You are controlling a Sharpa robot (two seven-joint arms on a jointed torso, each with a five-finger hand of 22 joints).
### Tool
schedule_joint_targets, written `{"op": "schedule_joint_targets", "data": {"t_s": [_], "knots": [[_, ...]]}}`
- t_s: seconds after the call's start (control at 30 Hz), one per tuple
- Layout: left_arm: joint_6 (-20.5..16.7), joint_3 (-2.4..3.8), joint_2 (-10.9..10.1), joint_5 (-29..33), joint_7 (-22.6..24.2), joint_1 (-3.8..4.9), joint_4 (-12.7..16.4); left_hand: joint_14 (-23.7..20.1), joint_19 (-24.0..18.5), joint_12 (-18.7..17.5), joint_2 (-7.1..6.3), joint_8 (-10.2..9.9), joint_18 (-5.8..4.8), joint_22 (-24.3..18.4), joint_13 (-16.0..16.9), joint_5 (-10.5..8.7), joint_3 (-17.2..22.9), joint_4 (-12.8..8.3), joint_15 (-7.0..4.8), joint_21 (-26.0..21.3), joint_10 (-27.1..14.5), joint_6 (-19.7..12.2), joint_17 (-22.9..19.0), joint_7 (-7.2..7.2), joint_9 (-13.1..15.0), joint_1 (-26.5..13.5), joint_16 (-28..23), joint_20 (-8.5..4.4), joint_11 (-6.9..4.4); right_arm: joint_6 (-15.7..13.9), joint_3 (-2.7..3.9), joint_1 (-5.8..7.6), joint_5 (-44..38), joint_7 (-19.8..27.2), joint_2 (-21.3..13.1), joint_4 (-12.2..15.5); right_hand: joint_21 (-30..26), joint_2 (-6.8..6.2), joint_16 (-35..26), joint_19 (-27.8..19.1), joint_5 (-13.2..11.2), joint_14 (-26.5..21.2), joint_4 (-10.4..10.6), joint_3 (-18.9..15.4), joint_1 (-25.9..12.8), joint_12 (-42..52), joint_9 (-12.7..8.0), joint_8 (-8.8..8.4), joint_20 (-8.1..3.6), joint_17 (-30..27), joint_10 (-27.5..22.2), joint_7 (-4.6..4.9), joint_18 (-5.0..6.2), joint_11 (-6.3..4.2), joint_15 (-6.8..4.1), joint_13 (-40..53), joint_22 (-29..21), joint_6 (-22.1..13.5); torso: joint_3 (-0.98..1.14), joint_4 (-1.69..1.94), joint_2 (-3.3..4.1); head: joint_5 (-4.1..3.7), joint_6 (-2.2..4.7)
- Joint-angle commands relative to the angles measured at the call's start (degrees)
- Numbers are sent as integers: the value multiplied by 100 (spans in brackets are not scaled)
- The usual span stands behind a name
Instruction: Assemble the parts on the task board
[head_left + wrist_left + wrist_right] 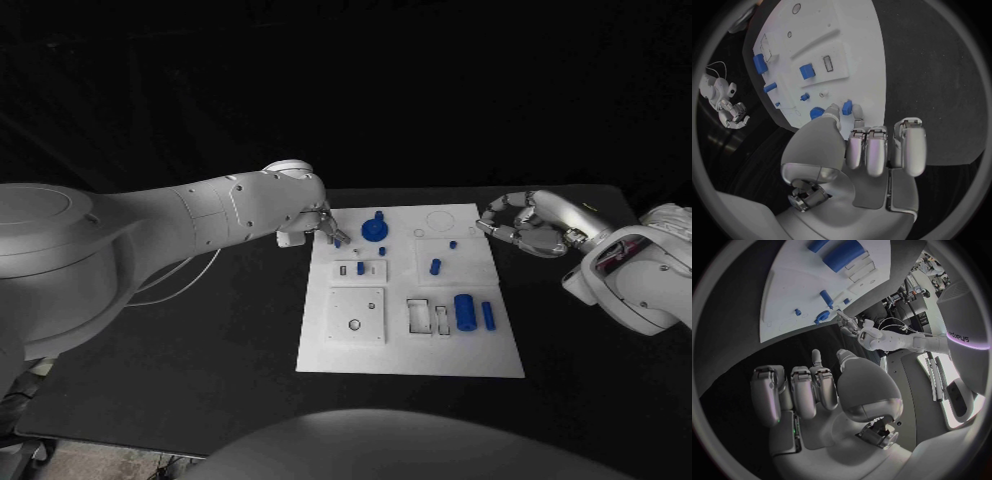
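White board (411, 345) lies mid-frame on the black surface (188, 370), running from lower centre up toward the middle. Nearest on it, lower right: a large blue cylinder (464, 308) with a thinner blue bar (489, 316) just beside it. Further up, a small blue peg (434, 267) stands at the board's centre right, and a round blue gear (375, 229) sits near the far edge. At the far left corner the left hand (320, 224) hovers empty just above a small blue piece (847, 107), over the board's edge. Right hand (525, 224) hangs off the board's far right corner, fingers curled inward, holding nothing.
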Motion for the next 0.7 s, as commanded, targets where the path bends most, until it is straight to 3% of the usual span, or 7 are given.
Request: {"op": "schedule_joint_targets", "data": {"t_s": [0.03, 0.43, 0.7], "knots": [[123, 4, 20, 61, 41, -9, -3, 603, 160, -20, 47, -66, -94, 1209, 1508, 112, -25, -10, 25, -22, 606, 63, 1509, 6, -26, 44, 14, 0, 19, 84, 0, -4, -27, -6, 0, 10, -33, 21, 20, 182, 31, 608, -15, -38, 10, 22, -8, -27, 35, 1509, 611, 43, 61, 33, 31, 1507, 1320, 4, -1, 0, 2, -4, 0], [49, 4, 21, 86, 102, -18, -6, 603, 162, -20, 120, -220, -94, 1223, 1508, 718, 87, -9, 9, -33, 606, 172, 1509, -26, -62, 291, 14, -9, -5, 87, 0, -4, -27, -12, -4, 10, -35, 29, 20, 180, 38, 608, -18, -36, 23, 22, -12, -20, 36, 1509, 611, 43, 61, 34, 31, 1507, 1319, 19, -2, -1, -1, 7, 0], [19, 4, 22, 113, 155, -19, -4, 603, 163, -20, 125, -244, -94, 1228, 1508, 927, 129, -5, 3, -35, 606, 195, 1509, -36, -46, 335, 14, -17, -14, 99, 0, -5, -27, -21, -6, 10, -41, 50, 20, 176, 98, 608, -22, -32, 60, 22, -25, 6, 38, 1509, 611, 42, 63, 35, 32, 1507, 1317, 73, -1, -1, 1, 2, 0]]}}
